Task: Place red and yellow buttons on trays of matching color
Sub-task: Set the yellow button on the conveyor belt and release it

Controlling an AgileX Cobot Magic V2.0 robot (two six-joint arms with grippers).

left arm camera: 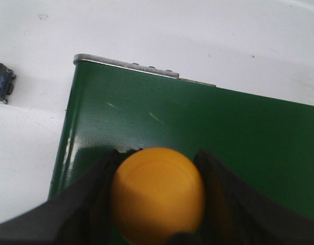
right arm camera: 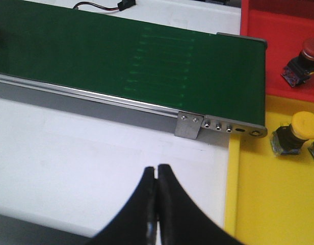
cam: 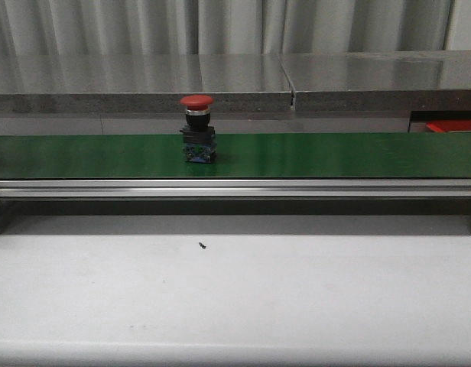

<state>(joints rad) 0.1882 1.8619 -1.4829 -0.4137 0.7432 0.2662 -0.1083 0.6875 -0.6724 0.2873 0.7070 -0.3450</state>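
A red button point(cam: 198, 128) stands upright on the green belt point(cam: 335, 153), left of middle. My left gripper point(left arm camera: 158, 154) has a yellow button point(left arm camera: 157, 196) between its half-open fingers, over the belt's end point(left arm camera: 198, 117). My right gripper point(right arm camera: 156, 169) is shut and empty over the white table, beside the yellow tray point(right arm camera: 279, 204). That tray holds a yellow button point(right arm camera: 297, 130). The red tray point(right arm camera: 269, 30) behind it holds a red button point(right arm camera: 305, 53). Neither gripper shows in the front view.
A small dark grey-blue part point(left arm camera: 3, 88) lies on the white table beside the belt's end. The belt's metal end bracket point(right arm camera: 190, 125) sticks out toward the yellow tray. A sliver of the red tray point(cam: 453, 125) shows at the far right.
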